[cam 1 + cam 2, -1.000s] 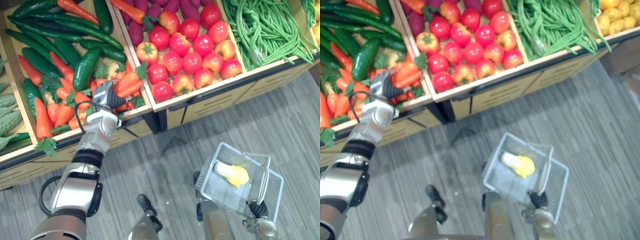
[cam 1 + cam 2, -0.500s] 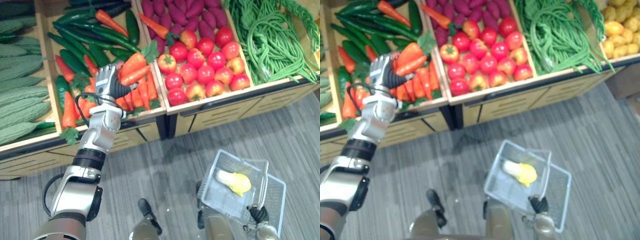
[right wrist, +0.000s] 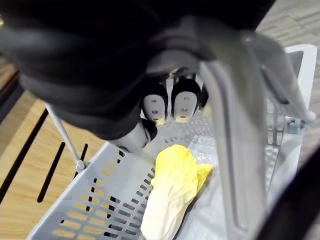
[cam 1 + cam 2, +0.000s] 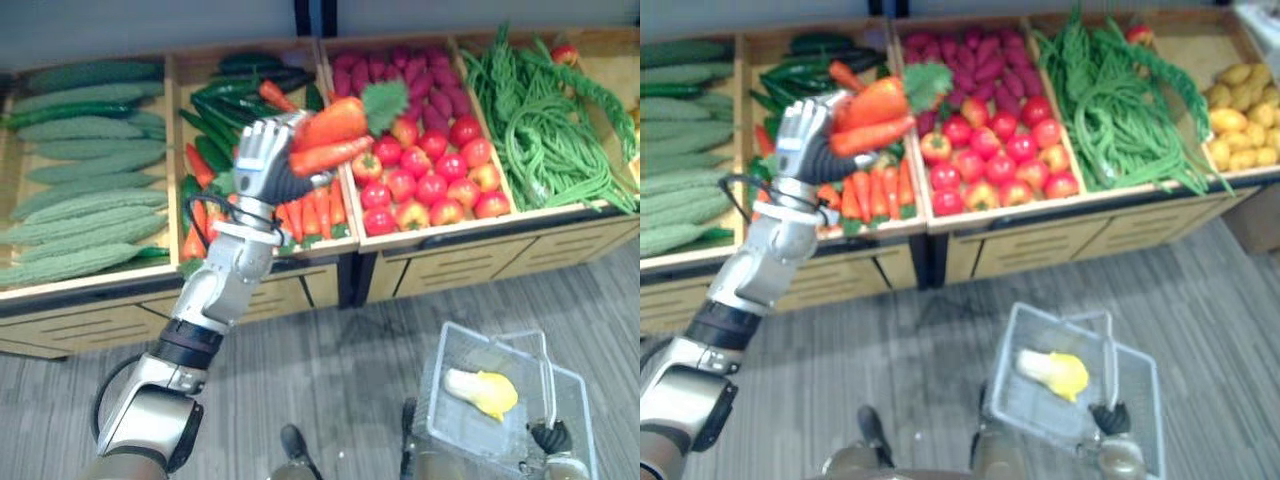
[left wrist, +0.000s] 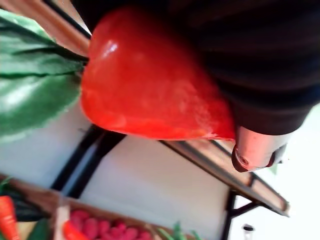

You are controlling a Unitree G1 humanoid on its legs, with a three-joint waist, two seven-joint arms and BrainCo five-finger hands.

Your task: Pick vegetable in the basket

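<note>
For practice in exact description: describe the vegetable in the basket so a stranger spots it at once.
Before the wooden produce stand, over the grey floor, the right hand holds a pale slotted basket. In it lies one cabbage, white-stemmed with yellow leaves, alone there.

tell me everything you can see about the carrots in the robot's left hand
Two glossy orange carrots, plastic-looking, one thick and one slimmer, lie side by side in the left hand, whose fingers curl round their narrow ends. A green leafy top sticks out past the thick ends. They are held in the air above the wooden display bins, touching nothing else.
</note>
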